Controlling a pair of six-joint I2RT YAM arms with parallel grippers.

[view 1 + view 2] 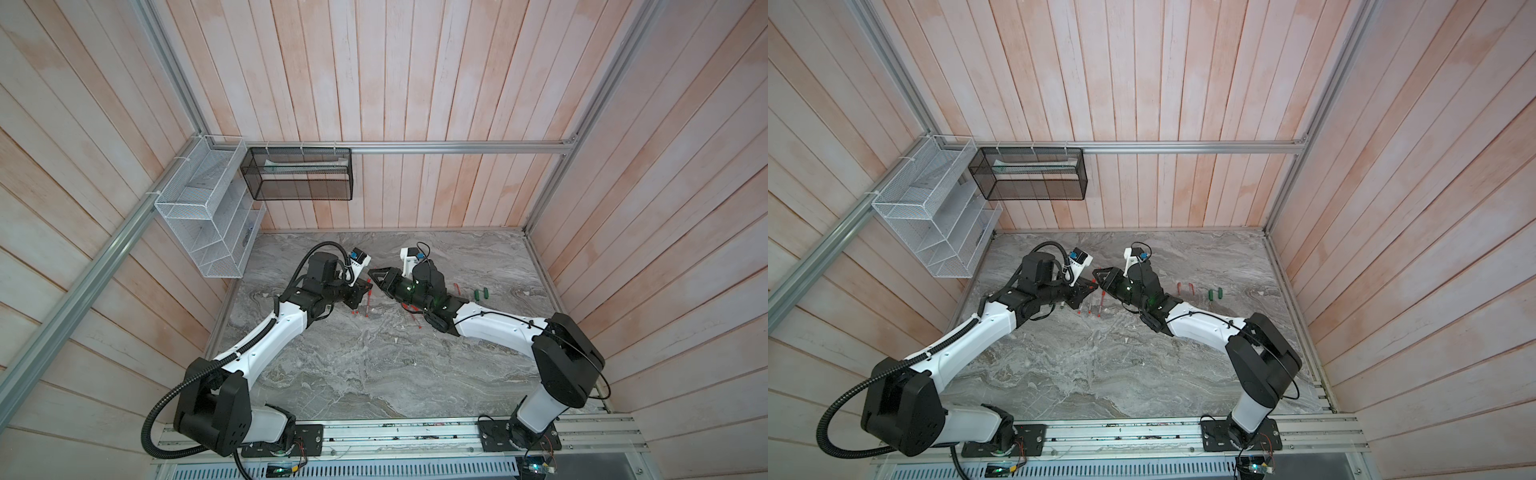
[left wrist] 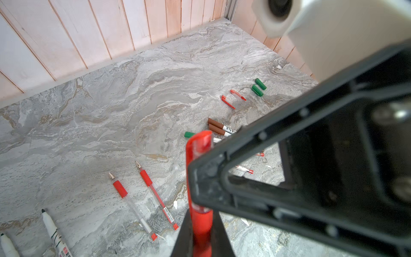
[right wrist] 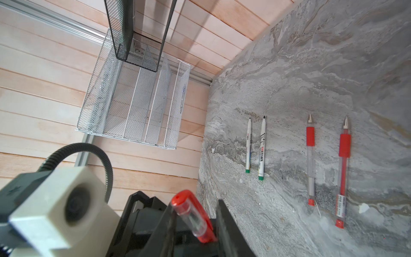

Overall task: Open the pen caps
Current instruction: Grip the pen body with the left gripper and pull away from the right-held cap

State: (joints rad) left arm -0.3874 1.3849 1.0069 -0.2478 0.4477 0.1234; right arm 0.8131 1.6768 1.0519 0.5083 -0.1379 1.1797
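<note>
My left claw [image 1: 365, 286] is clamped on one red pen [image 2: 200, 224], right claw [image 3: 195, 203] part-open around its cap [image 3: 191, 214]. On bench [image 2: 111, 111]: two green caps [image 2: 260, 83] [image 2: 257, 90], two red caps [image 2: 238, 94] [image 2: 228, 102].

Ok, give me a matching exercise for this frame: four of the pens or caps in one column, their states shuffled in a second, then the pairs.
Things
1. pair of green caps
2. brown caps
3. two red gel pens lying side by side
4. red pen in the left gripper

States
A. cap on, sitting between the fingers of the right gripper
B. on white marker barrels
C. loose on the table, no pens in them
D. uncapped, metal tips bare

Pairs: 1-C, 2-B, 3-D, 4-A
</note>
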